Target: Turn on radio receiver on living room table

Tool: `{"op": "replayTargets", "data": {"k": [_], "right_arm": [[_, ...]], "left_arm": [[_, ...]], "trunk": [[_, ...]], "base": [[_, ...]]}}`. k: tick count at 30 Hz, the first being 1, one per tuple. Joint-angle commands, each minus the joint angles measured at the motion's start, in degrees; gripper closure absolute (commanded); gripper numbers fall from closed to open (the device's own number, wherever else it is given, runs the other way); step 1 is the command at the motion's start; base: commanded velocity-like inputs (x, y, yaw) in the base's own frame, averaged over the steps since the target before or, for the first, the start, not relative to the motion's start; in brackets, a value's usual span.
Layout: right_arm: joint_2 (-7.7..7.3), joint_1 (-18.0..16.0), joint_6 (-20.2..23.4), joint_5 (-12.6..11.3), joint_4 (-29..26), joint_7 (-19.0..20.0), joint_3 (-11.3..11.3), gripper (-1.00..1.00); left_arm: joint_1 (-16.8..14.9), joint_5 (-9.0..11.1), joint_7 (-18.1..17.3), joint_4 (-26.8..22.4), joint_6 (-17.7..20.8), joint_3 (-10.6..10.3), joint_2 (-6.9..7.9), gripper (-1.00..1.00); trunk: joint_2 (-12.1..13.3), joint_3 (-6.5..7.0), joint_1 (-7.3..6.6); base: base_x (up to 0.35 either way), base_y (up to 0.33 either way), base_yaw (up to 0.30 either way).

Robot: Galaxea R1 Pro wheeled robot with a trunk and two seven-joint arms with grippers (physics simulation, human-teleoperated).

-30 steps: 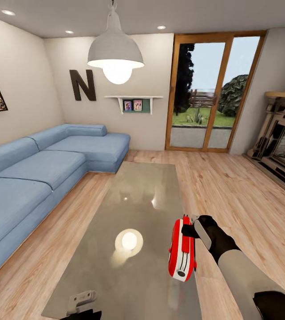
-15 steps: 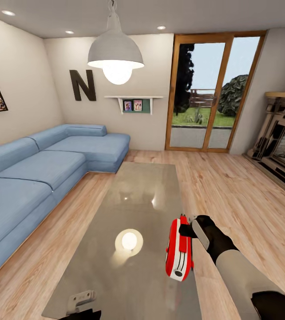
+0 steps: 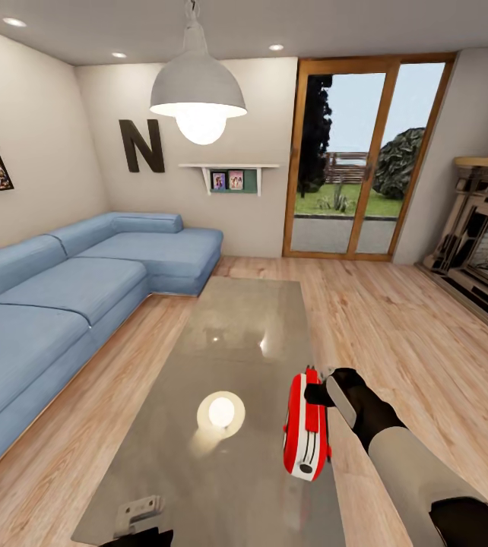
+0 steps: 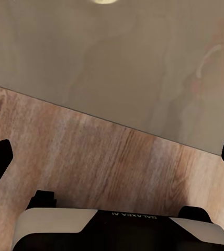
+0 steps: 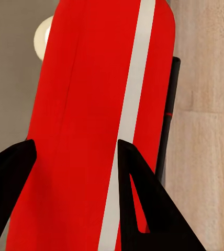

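Note:
The red radio receiver (image 3: 305, 427) stands on edge, tilted, at the right rim of the glossy grey-beige table (image 3: 236, 334). My right gripper (image 3: 320, 393) is shut on its far end, with the arm reaching in from the lower right. In the right wrist view the radio's red body with a white stripe (image 5: 107, 120) sits between the two black fingers (image 5: 10, 178), and the right gripper (image 5: 76, 149) closes around it. My left gripper (image 4: 112, 157) is open, hanging over the table's near edge (image 4: 117, 63) and the wood floor. The left gripper (image 3: 141, 519) also peeks in at the head view's lower edge.
A blue corner sofa (image 3: 61, 304) runs along the table's left side. A white pendant lamp (image 3: 198, 87) hangs above the table. Glass doors (image 3: 358, 152) stand at the back and a brick fireplace (image 3: 487, 251) at the right. Light wood floor (image 3: 396, 334) lies between table and fireplace.
My right gripper and the radio have shifted a little to the left over the table's edge, then held still. The left arm has not moved.

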Motion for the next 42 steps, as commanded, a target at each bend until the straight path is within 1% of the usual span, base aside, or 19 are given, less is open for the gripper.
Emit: {"op": "replayTargets", "data": {"k": [1, 7, 11, 14, 17, 20, 21, 23, 24, 26, 27, 29, 31, 32, 33, 35, 37, 40, 42], "right_arm": [[0.0, 0.0, 0.0, 0.0, 0.0, 0.0, 0.0, 1.0], [0.09, 0.0, 0.0, 0.3, -0.3, -0.1, 0.5, 1.0], [0.16, 0.0, 0.2, 0.5, -0.4, -0.4, 4.1, 1.0], [0.21, 0.0, 0.4, 0.5, -0.5, -0.4, 5.2, 1.0], [0.22, 0.0, 0.4, 0.4, -2.8, -0.2, 8.1, 1.0], [0.19, 0.0, 0.1, 0.4, -4.2, 0.3, 12.7, 1.0], [0.18, 0.0, -0.1, 0.3, -4.6, 2.1, 15.6, 1.0], [0.18, 0.0, -0.1, 0.2, -4.9, 5.2, 16.3, 1.0], [0.18, 0.0, -0.2, 0.1, -4.9, 7.4, 16.5, 1.0], [0.08, 0.0, -0.8, 0.2, -4.9, 12.6, 16.7, 1.0], [0.05, 0.0, -1.2, 0.2, -4.9, 13.8, 16.7, 1.0], [-0.06, 0.0, -2.8, 0.1, -4.8, 17.6, 16.8, 1.0], [-0.09, 0.0, -3.7, 0.0, -4.8, 19.5, 16.8, 1.0], [-0.09, 0.0, -3.8, 0.0, -4.7, 19.9, 16.8, 1.0], [-0.12, 0.0, -4.0, -0.1, -4.7, 21.1, 16.8, 1.0], [-0.11, 0.0, -4.2, -0.4, -4.4, 24.7, 16.8, 1.0], [-0.15, 0.0, -4.3, -0.6, -3.8, 28.0, 16.6, 1.0], [-0.17, 0.0, -4.3, -0.6, -1.5, 30.0, 15.5, 1.0], [-0.23, 0.0, -4.4, -0.5, 0.0, 30.3, 14.2, 1.0]], "left_arm": [[0.0, 0.0, 0.0, 0.0, 0.0, 0.0, -0.01, -1.0], [0.0, 0.0, 0.0, 0.0, 0.0, 0.0, 0.04, -1.0], [0.0, 0.0, 0.0, 0.0, 0.4, -0.1, 0.04, -1.0], [0.0, 0.0, -0.1, 0.0, 0.4, -0.1, 0.04, -1.0], [0.0, 0.1, -0.5, 0.0, 0.4, 0.1, 0.17, -1.0], [0.0, 1.2, -3.4, 0.0, 0.1, 0.2, 0.58, -1.0], [0.0, 2.3, -8.6, 0.0, 0.0, 0.3, 1.11, -1.0], [0.0, 2.6, -14.4, 0.0, -0.1, 1.3, 2.28, -1.0], [0.0, 2.7, -18.1, 0.0, -0.1, 2.3, 3.14, -1.0], [0.0, 2.8, -27.6, 0.0, -0.2, 5.6, 4.52, -1.0], [0.0, 2.8, -30.3, 0.0, -0.2, 6.5, 4.74, -1.0], [0.0, 2.8, -41.8, 0.0, -0.2, 10.6, 5.24, -1.0], [0.0, 2.6, -51.6, 0.0, -0.2, 14.2, 5.44, -1.0], [0.0, 2.5, -53.4, 0.0, -0.2, 14.9, 5.47, -1.0], [0.0, 2.4, -57.0, 0.0, -0.3, 16.3, 5.53, -1.0], [0.0, 2.3, -59.6, 0.0, -0.7, 17.3, 5.53, -1.0], [0.0, 2.3, -60.4, 0.0, -1.6, 17.7, 5.49, -1.0], [0.0, 2.3, -60.8, 0.0, -5.9, 17.9, 5.32, -1.0], [0.0, 2.2, -60.8, 0.0, -7.0, 18.0, 5.2, -1.0]], "trunk": [[0.0, 0.0, 0.0], [0.0, 0.0, 0.0], [0.0, 0.0, 0.0], [0.0, 0.0, 0.0], [0.0, 0.0, 0.0], [0.0, 0.0, 0.0], [0.0, 0.0, 0.0], [0.0, 0.0, 0.0], [0.0, 0.0, 0.0], [0.0, 0.0, 0.0], [0.0, 0.0, 0.0], [0.0, 0.0, 0.0], [0.0, 0.0, 0.0], [0.0, 0.0, 0.0], [0.0, 0.0, 0.0], [0.0, 0.0, 0.0], [0.0, 0.0, 0.0], [0.0, 0.0, 0.0], [0.0, 0.0, 0.0]], "base": [[0.0, 0.0, 0.0], [0.0, 0.0, 0.0], [0.0, 0.0, 0.0], [0.0, 0.0, 0.0], [0.0, 0.0, 0.0], [0.0, 0.0, 0.0], [0.0, 0.0, 0.0], [0.0, 0.0, 0.0], [0.0, 0.0, 0.0], [0.0, 0.0, 0.0], [0.0, 0.0, 0.0], [0.0, 0.0, 0.0], [0.0, 0.0, 0.0], [0.0, 0.0, 0.0], [0.0, 0.0, 0.0], [0.0, 0.0, 0.0], [0.0, 0.0, 0.0], [0.0, 0.0, 0.0], [0.0, 0.0, 0.0]]}}
